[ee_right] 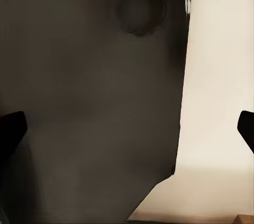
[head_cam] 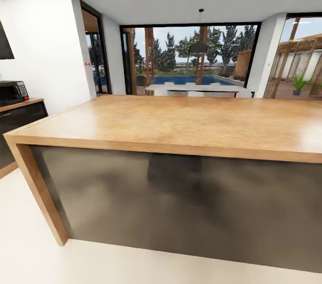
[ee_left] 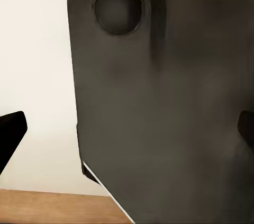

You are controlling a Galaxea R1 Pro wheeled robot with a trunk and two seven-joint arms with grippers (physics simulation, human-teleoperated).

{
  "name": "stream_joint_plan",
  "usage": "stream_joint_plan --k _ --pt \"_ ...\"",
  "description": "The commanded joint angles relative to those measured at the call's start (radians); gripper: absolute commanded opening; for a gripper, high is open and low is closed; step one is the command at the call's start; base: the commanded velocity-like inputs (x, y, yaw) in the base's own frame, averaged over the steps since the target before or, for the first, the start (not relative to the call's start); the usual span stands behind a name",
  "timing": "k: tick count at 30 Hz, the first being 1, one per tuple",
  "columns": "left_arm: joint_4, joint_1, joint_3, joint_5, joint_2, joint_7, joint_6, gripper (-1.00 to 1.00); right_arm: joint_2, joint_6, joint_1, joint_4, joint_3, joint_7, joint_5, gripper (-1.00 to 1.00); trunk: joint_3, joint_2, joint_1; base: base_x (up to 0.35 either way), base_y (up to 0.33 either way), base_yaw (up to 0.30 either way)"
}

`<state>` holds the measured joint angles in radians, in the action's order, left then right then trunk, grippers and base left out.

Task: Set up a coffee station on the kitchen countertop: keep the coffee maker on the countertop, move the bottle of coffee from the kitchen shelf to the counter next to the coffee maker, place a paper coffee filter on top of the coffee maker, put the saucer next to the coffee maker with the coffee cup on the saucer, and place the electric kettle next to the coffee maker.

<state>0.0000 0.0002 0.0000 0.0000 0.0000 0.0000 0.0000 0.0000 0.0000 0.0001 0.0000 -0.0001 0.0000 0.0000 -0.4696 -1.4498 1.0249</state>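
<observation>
I face the big wooden island (head_cam: 179,123) with its dark metallic side (head_cam: 179,203); the coffee maker, bottle of coffee, paper coffee filter, saucer, coffee cup and electric kettle are out of view. My left gripper (ee_left: 127,134) is open, its black fingertips (ee_left: 10,134) at opposite picture edges, nothing between them. It points at a dark grey panel (ee_left: 159,102) with a round recess. My right gripper (ee_right: 127,126) is open too, fingertips (ee_right: 10,128) wide apart, before a similar dark panel (ee_right: 90,102).
A black microwave (head_cam: 12,92) sits on a wood-topped side counter (head_cam: 24,105) at the far left. White floor (head_cam: 36,252) runs along the island's left end. Beyond the island are a white dining table (head_cam: 197,89) and large windows.
</observation>
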Motion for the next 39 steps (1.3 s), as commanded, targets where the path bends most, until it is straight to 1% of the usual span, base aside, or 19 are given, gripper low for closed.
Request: stream_joint_plan --k 1,2,8,10,20,24,27,34,35,36,39 --pt "0.000 0.000 0.000 0.000 0.000 0.000 0.000 1.00 0.000 0.000 0.000 0.000 0.000 0.000 0.000 1.00 0.000 0.000 0.000 0.000 0.000 0.000" --pt "-0.005 0.001 -0.001 0.001 -0.003 0.004 -0.002 1.00 0.006 0.006 0.003 -0.006 0.006 -0.005 0.000 1.00 0.000 0.000 0.000 0.000 0.000 0.000" --pt "-0.013 0.003 0.004 0.002 -0.009 -0.004 -0.004 1.00 0.038 0.003 -0.005 -0.029 0.003 -0.005 0.001 1.00 0.000 0.000 0.000 0.000 0.000 0.000" --pt "-0.017 0.003 0.002 0.002 -0.009 -0.004 -0.004 1.00 0.041 0.003 -0.008 -0.031 0.002 -0.005 0.000 1.00 0.000 0.000 0.000 0.000 0.000 0.000" --pt "-0.020 0.002 0.002 0.002 -0.010 -0.005 -0.006 1.00 0.044 0.003 -0.009 -0.066 -0.006 -0.003 -0.004 1.00 0.000 0.000 0.000 0.000 0.000 0.000" --pt "-0.020 0.001 0.002 0.003 -0.010 -0.006 -0.020 1.00 0.042 0.002 -0.009 -0.072 -0.005 -0.003 -0.003 1.00 -0.001 0.000 0.000 0.000 0.000 0.020" --pt "-0.020 0.002 0.002 0.003 -0.009 -0.005 -0.037 1.00 0.039 -0.002 -0.009 -0.073 -0.003 -0.003 -0.002 1.00 -0.003 0.000 0.000 0.000 0.000 0.130" --pt "-0.018 0.003 0.004 -0.002 -0.012 -0.007 -0.076 1.00 0.034 -0.041 -0.009 -0.072 0.001 -0.003 0.001 1.00 -0.010 0.000 0.000 0.000 0.000 0.187" --pt "-0.018 0.003 0.003 -0.002 -0.012 -0.009 -0.097 1.00 0.034 -0.056 -0.009 -0.072 0.001 -0.003 0.001 1.00 -0.011 0.000 0.000 0.000 0.000 0.190" --pt "-0.018 0.003 0.004 -0.001 -0.012 -0.010 -0.097 1.00 0.034 -0.058 -0.009 -0.072 0.001 -0.003 0.001 1.00 -0.012 0.000 0.000 0.000 0.000 0.188" --pt "-0.018 0.003 0.009 0.006 -0.012 -0.008 -0.096 1.00 0.034 -0.059 -0.009 -0.072 0.002 -0.003 0.001 1.00 -0.005 0.021 -0.011 0.000 0.000 0.186"
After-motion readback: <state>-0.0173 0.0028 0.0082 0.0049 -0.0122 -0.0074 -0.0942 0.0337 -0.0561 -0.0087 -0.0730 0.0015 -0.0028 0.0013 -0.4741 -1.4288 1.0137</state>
